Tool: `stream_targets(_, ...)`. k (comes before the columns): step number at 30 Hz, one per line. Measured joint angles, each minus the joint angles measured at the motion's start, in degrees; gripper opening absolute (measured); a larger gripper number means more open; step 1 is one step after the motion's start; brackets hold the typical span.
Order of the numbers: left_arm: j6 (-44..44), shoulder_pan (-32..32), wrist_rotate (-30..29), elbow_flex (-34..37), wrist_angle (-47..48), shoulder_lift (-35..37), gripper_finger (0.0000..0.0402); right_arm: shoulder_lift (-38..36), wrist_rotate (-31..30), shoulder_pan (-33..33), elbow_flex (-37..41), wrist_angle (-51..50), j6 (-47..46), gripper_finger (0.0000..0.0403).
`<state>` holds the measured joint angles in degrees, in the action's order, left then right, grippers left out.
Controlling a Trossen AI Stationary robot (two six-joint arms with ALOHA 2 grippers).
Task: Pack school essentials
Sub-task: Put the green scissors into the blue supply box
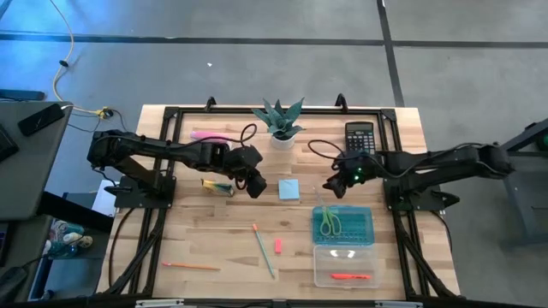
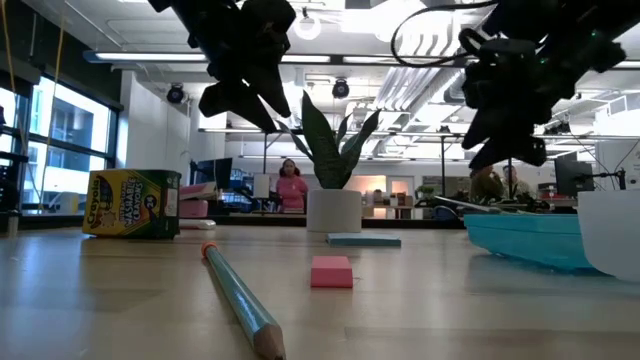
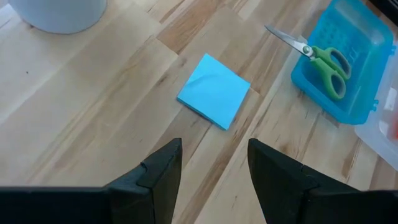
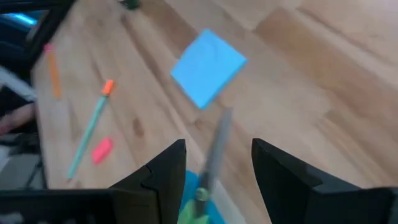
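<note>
A light blue square notepad (image 1: 288, 189) lies flat on the table between my two grippers. My left gripper (image 1: 256, 187) hovers open just to its left, and the notepad (image 3: 214, 90) shows ahead of the fingers. My right gripper (image 1: 332, 186) hovers open to its right, above the far edge of the blue pencil case (image 1: 358, 224). Green-handled scissors (image 1: 330, 221) lie in that case, their blade (image 4: 214, 155) pointing out under my right gripper (image 4: 217, 168). A greenish pencil (image 1: 263, 250), a small red piece (image 1: 277, 245) and an orange-red pen (image 1: 190, 266) lie nearer the front edge.
The case's clear lid (image 1: 342, 265) lies open toward the near edge with an orange-red pen (image 1: 349, 276) in it. A yellow-green crayon box (image 1: 217, 186) sits left of my left gripper. A potted plant (image 1: 279, 124), a calculator (image 1: 360, 137) and a pink bar (image 1: 208, 134) stand along the far edge.
</note>
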<state>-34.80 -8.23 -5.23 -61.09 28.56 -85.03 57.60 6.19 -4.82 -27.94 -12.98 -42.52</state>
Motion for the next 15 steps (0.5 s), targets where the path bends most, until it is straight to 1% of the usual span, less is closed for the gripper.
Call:
stream_targets(2, 0.1, 0.0, 0.0, 0.0, 0.1, 0.0, 0.0172, 1.8, 1.8, -0.2, 0.0, 1.4, 0.2, 0.0173)
stream_targets(7, 0.1, 0.0, 0.0, 0.0, 0.1, 0.0, 0.0172, 6.1, 2.6, -0.2, 0.0, 1.9, 1.6, 0.0173)
stream_targets(10, 0.1, 0.0, 0.0, 0.0, 0.2, 0.0, 0.0172, 8.9, 4.6, -0.2, 0.0, 4.8, 2.6, 0.0173)
stream_targets(15, 0.1, 0.0, 0.0, 0.0, 0.1, 0.0, 0.0172, 12.6, 4.8, -0.2, 0.0, 5.8, 3.0, 0.0173)
